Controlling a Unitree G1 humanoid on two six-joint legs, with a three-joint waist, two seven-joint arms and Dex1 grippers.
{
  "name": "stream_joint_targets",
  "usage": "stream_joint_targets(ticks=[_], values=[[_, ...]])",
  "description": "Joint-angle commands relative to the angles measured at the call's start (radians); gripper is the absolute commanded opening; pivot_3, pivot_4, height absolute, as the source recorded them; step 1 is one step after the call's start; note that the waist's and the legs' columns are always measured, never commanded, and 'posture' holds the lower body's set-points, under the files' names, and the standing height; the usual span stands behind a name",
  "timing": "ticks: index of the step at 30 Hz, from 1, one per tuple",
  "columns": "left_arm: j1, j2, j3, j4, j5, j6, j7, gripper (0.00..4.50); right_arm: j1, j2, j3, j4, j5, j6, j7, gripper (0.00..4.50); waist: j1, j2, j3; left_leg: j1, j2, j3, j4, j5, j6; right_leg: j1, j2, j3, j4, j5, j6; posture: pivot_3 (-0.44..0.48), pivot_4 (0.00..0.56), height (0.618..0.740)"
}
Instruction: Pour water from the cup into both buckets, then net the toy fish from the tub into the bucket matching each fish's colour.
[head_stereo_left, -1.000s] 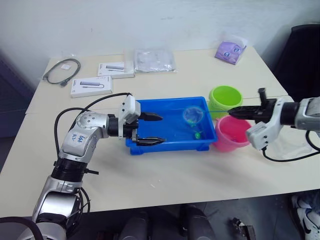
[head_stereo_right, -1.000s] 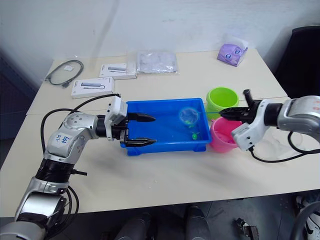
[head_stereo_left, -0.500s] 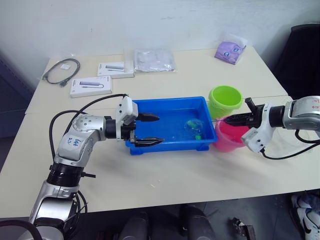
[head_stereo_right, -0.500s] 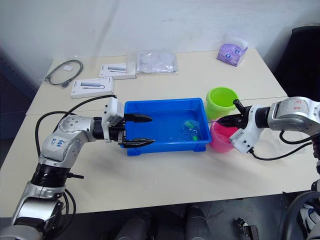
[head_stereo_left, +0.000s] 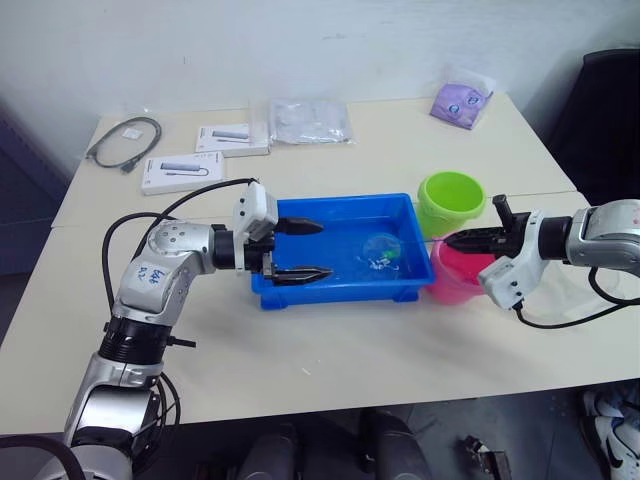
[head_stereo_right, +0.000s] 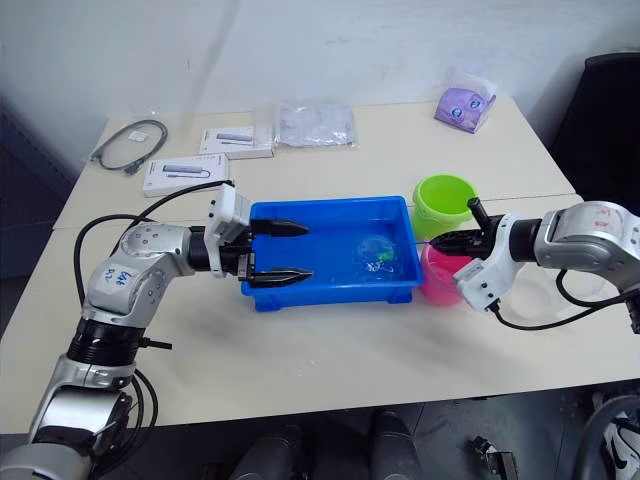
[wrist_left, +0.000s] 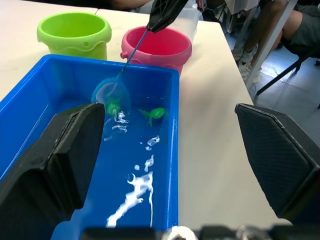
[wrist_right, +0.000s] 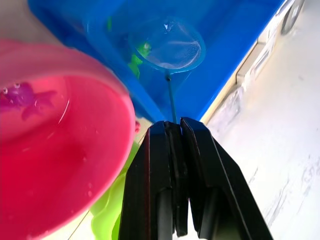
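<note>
Right end effector (wrist_right: 172, 131) clamped on the net (wrist_right: 172, 49) handle above the pink bucket (head_stereo_left: 455, 275), hoop dipped in the tub (head_stereo_left: 310, 285) beside two green fish (wrist_left: 156, 113). Left end effector (head_stereo_left: 308, 248) spread wide over the tub's opposite end. Green bucket (head_stereo_left: 451, 200) just behind the pink one.

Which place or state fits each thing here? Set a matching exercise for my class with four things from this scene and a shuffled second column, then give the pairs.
Things:
1. net
2. pink bucket
3. left gripper
4. cable

Places or states:
A. open, at the tub's end
B. coiled at the table's far corner
C. hoop dipped in the tub, beside the green fish
D. holds water and a purple fish

Pairs: 1-C, 2-D, 3-A, 4-B
</note>
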Motion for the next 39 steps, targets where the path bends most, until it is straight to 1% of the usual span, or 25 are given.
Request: stream_joint_targets(ticks=[1,6,10,13,16,17,19,20,23,27,30,34,35,37,39], values=[[-0.014,0.004,0.008,-0.014,-0.003,-0.019,-0.010,4.49,0.008,-0.042,-0.042,-0.009,0.010,-0.006,0.008,0.00,-0.001,0.000,0.000,0.000,0.000,0.000,0.000,0.000,0.000,0.000,0.000,0.000,0.000,0.000,0.000,0.000,0.150,0.735],[-0.002,0.013,-0.001,-0.025,0.005,-0.023,-0.018,4.49,0.051,-0.061,-0.037,-0.057,0.052,-0.012,0.051,0.00,0.000,0.000,0.000,0.000,0.000,0.000,0.000,0.000,0.000,0.000,0.000,0.000,0.000,0.000,0.000,0.000,0.150,0.735],[0.002,0.015,0.001,-0.032,0.001,-0.021,-0.019,4.49,0.100,-0.073,-0.029,-0.103,0.159,0.034,0.138,0.00,0.000,0.000,0.000,0.000,0.000,0.000,0.000,0.000,0.000,0.000,0.000,0.000,0.000,0.000,0.000,0.000,0.150,0.735],[0.002,0.015,0.001,-0.036,-0.001,-0.021,-0.020,4.49,0.146,-0.071,-0.035,-0.136,0.255,0.108,0.207,0.00,0.000,0.000,0.000,0.000,0.000,0.000,0.000,0.000,0.000,0.001,0.000,-0.001,0.000,0.000,0.000,0.000,0.150,0.735],[-0.001,0.014,0.001,-0.038,-0.004,-0.020,-0.024,4.49,0.210,-0.066,-0.056,-0.179,0.372,0.233,0.275,0.00,0.002,0.000,0.000,0.000,0.000,-0.001,0.001,0.000,0.000,0.002,0.000,-0.002,0.000,0.000,0.000,0.000,0.150,0.735],[-0.002,0.013,0.002,-0.038,-0.010,-0.014,-0.028,4.49,0.244,-0.069,-0.064,-0.205,0.439,0.307,0.314,0.00,0.004,0.000,0.000,0.000,0.000,-0.002,0.001,0.000,0.000,0.002,0.000,-0.002,0.000,0.000,0.000,0.000,0.150,0.735],[-0.005,0.013,0.004,-0.041,-0.023,-0.001,-0.038,4.49,0.334,-0.069,-0.103,-0.296,0.631,0.561,0.385,0.00,0.007,0.000,0.000,0.000,0.000,-0.004,0.002,0.000,0.000,0.003,-0.001,-0.004,-0.001,0.000,0.000,0.000,0.150,0.735],[-0.005,0.014,0.005,-0.043,-0.031,0.007,-0.043,4.49,0.359,-0.056,-0.129,-0.335,0.711,0.674,0.395,0.00,0.012,0.000,0.000,0.000,0.000,-0.005,0.002,0.000,0.000,0.004,-0.001,-0.005,-0.001,0.000,0.000,0.000,0.150,0.735],[-0.005,0.015,0.008,-0.049,-0.043,0.023,-0.055,4.49,0.403,-0.017,-0.212,-0.416,0.875,0.963,0.395,0.00,0.020,0.000,0.000,0.000,0.000,-0.006,0.004,0.000,0.000,0.005,-0.001,-0.006,0.000,0.000,0.000,0.000,0.150,0.735],[-0.007,0.017,0.010,-0.049,-0.045,0.025,-0.058,4.49,0.443,0.014,-0.294,-0.478,0.994,1.219,0.391,0.00,0.028,0.000,0.000,0.000,0.000,-0.007,0.004,0.000,0.000,0.005,-0.002,-0.008,0.000,0.000,0.000,0.000,0.150,0.735],[-0.018,0.012,0.019,-0.034,-0.045,0.021,-0.057,4.49,0.476,0.051,-0.383,-0.510,1.126,1.441,0.348,0.00,0.029,0.000,0.000,-0.001,0.000,-0.009,0.004,0.000,0.000,0.006,-0.002,-0.008,-0.002,0.000,0.000,0.000,0.150,0.735],[-0.041,-0.014,0.044,-0.018,-0.058,0.025,-0.027,4.49,0.495,0.092,-0.520,-0.585,1.256,1.641,0.269,0.00,0.028,0.000,0.000,-0.001,-0.001,-0.009,0.004,0.000,0.000,0.005,-0.002,-0.009,-0.001,0.000,0.000,0.000,0.150,0.735],[-0.046,-0.033,0.054,-0.019,-0.072,0.035,-0.011,4.49,0.492,0.103,-0.568,-0.610,1.292,1.697,0.224,0.00,0.027,0.000,0.000,-0.001,-0.001,-0.009,0.004,0.000,0.000,0.005,-0.002,-0.008,-0.001,0.000,0.000,0.000,0.150,0.735],[-0.049,-0.061,0.065,-0.025,-0.093,0.053,0.013,4.49,0.481,0.121,-0.632,-0.644,1.323,1.774,0.152,0.00,0.029,0.000,0.000,-0.001,-0.001,-0.009,0.004,0.000,0.000,0.005,-0.002,-0.008,-0.001,0.000,0.000,0.000,0.150,0.735],[-0.047,-0.088,0.062,-0.034,-0.100,0.063,0.035,4.49,0.475,0.121,-0.663,-0.672,1.295,1.803,0.095,0.00,0.029,0.000,0.000,-0.001,-0.001,-0.009,0.004,0.000,0.000,0.005,-0.003,-0.008,-0.001,0.000,0.000,0.000,0.150,0.735]])
